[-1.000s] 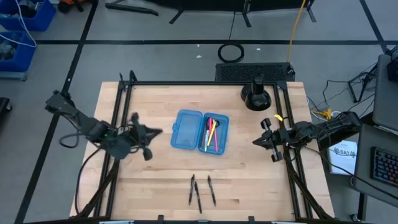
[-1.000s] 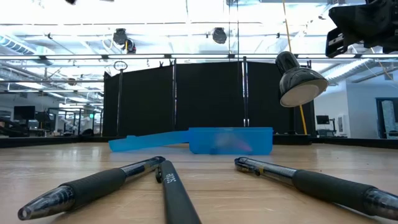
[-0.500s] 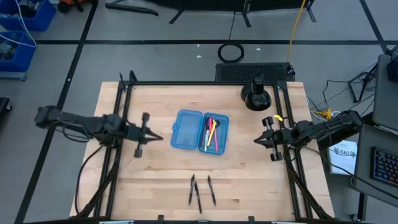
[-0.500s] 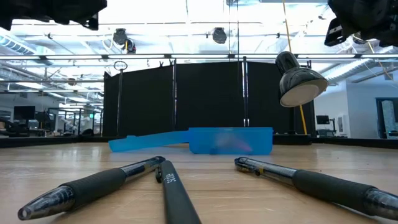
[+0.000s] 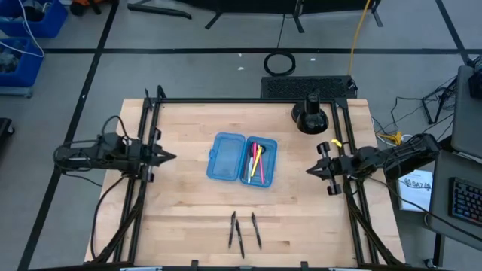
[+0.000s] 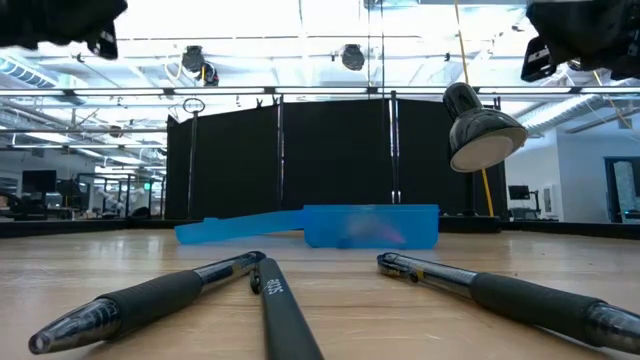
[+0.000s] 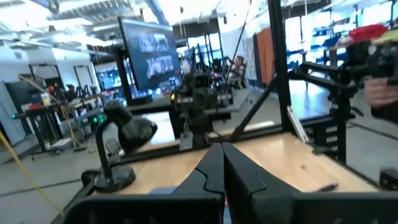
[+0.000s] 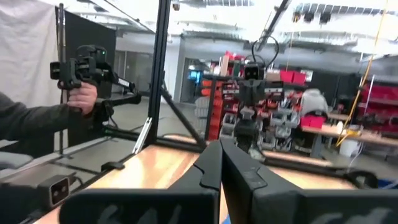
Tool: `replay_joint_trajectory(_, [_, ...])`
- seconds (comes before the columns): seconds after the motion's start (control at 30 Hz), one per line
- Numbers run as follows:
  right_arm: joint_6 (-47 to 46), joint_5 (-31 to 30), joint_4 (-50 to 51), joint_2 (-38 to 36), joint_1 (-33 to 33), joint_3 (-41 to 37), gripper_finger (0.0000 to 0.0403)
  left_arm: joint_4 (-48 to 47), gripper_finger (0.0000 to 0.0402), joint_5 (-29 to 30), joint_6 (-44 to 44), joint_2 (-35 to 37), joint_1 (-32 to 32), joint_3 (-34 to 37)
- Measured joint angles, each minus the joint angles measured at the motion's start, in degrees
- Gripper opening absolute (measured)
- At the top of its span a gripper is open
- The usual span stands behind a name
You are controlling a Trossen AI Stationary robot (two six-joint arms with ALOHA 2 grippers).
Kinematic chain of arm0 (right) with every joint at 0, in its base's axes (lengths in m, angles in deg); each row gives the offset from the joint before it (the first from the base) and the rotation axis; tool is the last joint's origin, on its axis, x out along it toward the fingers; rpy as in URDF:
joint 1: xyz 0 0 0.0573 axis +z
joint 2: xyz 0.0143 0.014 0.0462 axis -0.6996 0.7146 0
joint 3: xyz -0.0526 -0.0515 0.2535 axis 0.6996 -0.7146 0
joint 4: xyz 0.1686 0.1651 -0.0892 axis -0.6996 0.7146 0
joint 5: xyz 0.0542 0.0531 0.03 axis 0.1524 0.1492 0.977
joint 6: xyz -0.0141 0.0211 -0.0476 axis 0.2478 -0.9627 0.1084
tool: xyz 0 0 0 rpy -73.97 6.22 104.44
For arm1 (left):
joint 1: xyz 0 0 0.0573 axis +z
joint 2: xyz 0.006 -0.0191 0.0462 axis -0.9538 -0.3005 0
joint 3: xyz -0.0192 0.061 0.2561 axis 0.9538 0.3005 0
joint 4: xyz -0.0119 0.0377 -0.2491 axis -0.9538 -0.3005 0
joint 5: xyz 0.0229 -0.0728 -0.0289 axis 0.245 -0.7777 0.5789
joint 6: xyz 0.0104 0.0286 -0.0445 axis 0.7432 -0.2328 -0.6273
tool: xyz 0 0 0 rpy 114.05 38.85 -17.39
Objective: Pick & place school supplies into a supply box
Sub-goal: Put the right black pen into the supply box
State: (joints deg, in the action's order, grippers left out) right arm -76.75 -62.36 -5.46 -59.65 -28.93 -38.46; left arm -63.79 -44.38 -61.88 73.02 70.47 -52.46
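Note:
The supply box (image 5: 242,158), translucent blue, lies open in the middle of the table. Its right half holds pink, yellow and dark supplies (image 5: 256,161). In the low view the box (image 6: 350,225) shows behind three black pens (image 6: 270,300). Those pens (image 5: 245,230) lie on the wood near the front edge. My left gripper (image 5: 170,156) is shut and bare, level, over the table's left edge, pointing at the box; its fingers (image 7: 211,163) meet. My right gripper (image 5: 309,171) is shut and bare near the right edge; its fingers (image 8: 211,158) are closed too.
A black desk lamp (image 5: 311,117) stands on its round base at the far right corner, and its shade (image 6: 480,135) shows in the low view. Black frame rails (image 5: 143,135) run along both sides of the table. A person's hand (image 8: 81,93) holds a controller beyond the table.
My left arm has swung round and drawn back from the box toward the table's left edge, sinking a little, and its gripper has come level. The box, the pens and my right gripper have kept their places.

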Motion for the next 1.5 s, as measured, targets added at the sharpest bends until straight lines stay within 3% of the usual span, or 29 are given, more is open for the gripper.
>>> replay_joint_trajectory(0.23, [-2.7,-3.6,4.0,0.2,0.0,0.0,0.0000,2.3,0.0001,1.4,1.2,1.4,0.6,8.2])
replay_joint_trajectory(0.4, [-6.5,-11.3,6.3,1.4,0.0,0.0,0.0000,2.7,0.0001,1.7,0.4,1.4,1.0,13.0])
replay_joint_trajectory(0.5, [-11.7,-17.4,1.8,2.8,0.0,1.1,0.0000,4.4,0.0003,2.9,-1.3,0.4,1.0,14.0])
replay_joint_trajectory(0.6, [-15.1,-18.0,6.8,8.1,1.5,5.9,0.0000,5.2,0.0009,5.3,-3.6,-1.1,1.0,14.4])
replay_joint_trajectory(0.77, [-16.5,-21.6,8.4,28.0,7.9,22.4,0.0000,5.7,0.0008,8.9,-5.8,-3.6,1.1,14.5])
replay_joint_trajectory(0.93, [-20.4,-22.7,23.2,51.2,14.2,47.7,0.0000,5.7,0.0005,9.8,-6.8,-5.5,1.1,14.5])
replay_joint_trajectory(1.07, [-36.6,-26.8,46.8,66.6,16.6,69.5,0.0000,5.7,0.0021,10.0,-7.0,-6.4,1.1,14.5])
replay_joint_trajectory(1.23, [-57.0,-24.5,67.8,82.0,17.9,92.9,0.0000,6.6,0.0029,10.8,-5.3,-6.5,1.1,14.5])
replay_joint_trajectory(1.33, [-66.9,-17.2,73.8,89.6,18.2,100.5,0.0000,7.7,0.0030,11.0,-6.2,-6.5,1.1,14.7])
replay_joint_trajectory(1.5, [-84.5,-9.0,73.9,97.9,18.8,102.3,0.0000,10.7,0.0030,11.0,-6.3,-6.5,1.1,14.7])
